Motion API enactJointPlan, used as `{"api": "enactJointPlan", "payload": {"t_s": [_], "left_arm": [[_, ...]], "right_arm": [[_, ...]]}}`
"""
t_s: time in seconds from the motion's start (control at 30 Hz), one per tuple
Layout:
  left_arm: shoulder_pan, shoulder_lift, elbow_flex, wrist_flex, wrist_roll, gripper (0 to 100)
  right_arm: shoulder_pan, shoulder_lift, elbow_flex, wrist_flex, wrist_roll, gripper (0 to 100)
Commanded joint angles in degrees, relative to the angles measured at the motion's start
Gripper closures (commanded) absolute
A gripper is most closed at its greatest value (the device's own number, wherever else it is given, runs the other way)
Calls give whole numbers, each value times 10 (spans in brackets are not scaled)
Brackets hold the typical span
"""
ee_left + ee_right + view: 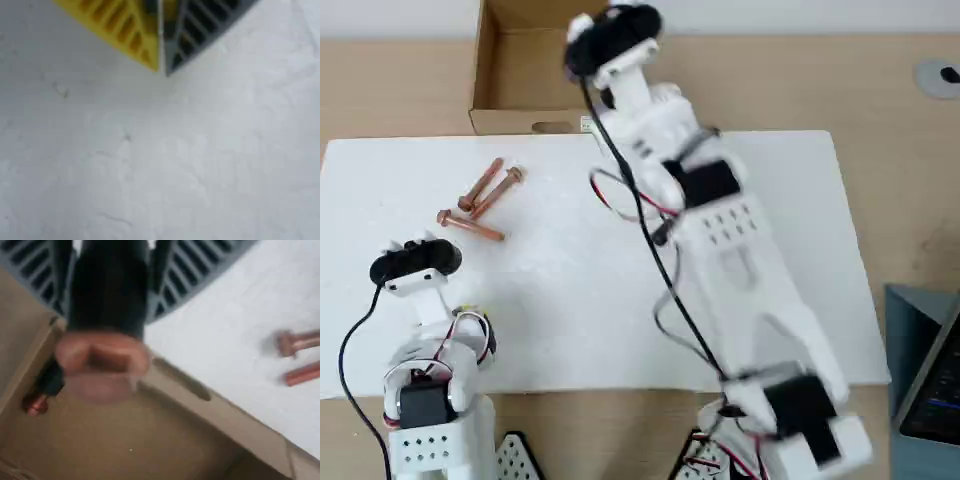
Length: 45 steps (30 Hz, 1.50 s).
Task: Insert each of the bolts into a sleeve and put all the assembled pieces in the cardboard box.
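Right gripper (109,295) of mine clamps a sleeved bolt (102,357) over the cardboard box (220,417), one assembled piece (41,390) already inside, three bare bolts (470,226) left on the mat (570,300).

I see light wooden table (900,170) on overhead feed, with white mat (570,300) spread over most of it. Round grey grommet (937,77) at far right corner, dark laptop (930,390) at right edge. Pale wall strip (800,15) behind. Lighting soft, even.

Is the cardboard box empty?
No, not empty. A bolt in its black sleeve lies inside the box, by a wall.
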Motion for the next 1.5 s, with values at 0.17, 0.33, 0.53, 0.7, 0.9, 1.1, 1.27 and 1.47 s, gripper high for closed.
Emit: {"api": "enactJointPlan", "payload": {"t_s": [0.17, 0.33, 0.53, 0.7, 0.9, 1.1, 1.27, 1.47], "left_arm": [[-7, -3, -4, -10, 3, 998], [-7, -3, -4, -10, 3, 998], [-7, -3, -4, -10, 3, 998], [-7, -3, -4, -10, 3, 998], [-7, -3, -4, -10, 3, 998], [-7, -3, -4, -10, 3, 998], [-7, -3, -4, -10, 3, 998], [-7, -3, -4, -10, 3, 998]], "right_arm": [[5, 216, -219, -44, 93, 989], [7, 340, -312, -77, 183, 986], [7, 470, -450, -85, 235, 986], [7, 561, -560, -60, 273, 984], [7, 630, -664, 13, 302, 841], [7, 668, -734, 50, 302, 839], [7, 680, -755, 65, 302, 839], [7, 677, -756, 84, 302, 839]]}}
